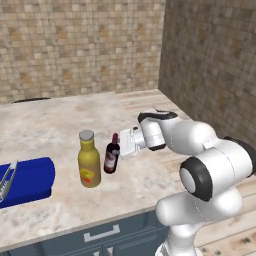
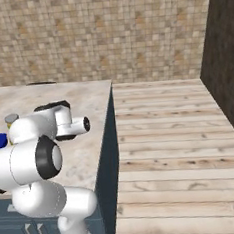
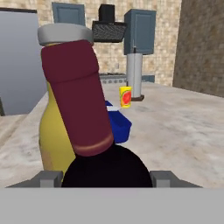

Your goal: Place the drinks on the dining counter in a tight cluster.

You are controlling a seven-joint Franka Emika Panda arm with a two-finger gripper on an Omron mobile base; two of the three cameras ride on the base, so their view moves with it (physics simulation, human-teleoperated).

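Beige marble desk, dark blue base: carrying the items listed, left to right in the left base view.

Blue box-like item, lying at 9 o'clock of the drinks, near the picture's left edge.

Mustard-yellow bottle, grey cap, standing upright.

Dark wine bottle, red top, tilted, just beside the yellow one at its 3 o'clock; the two are seemingly already forming the wanted cluster.

Hand, reaching in level from 3 o'clock, its fingers standing apart on either side of the wine bottle's body. Whether they are pressing the glass cannot be told; judged as either gripping or letting go.

Small yellow can, sitting far across the desk in the hand view.
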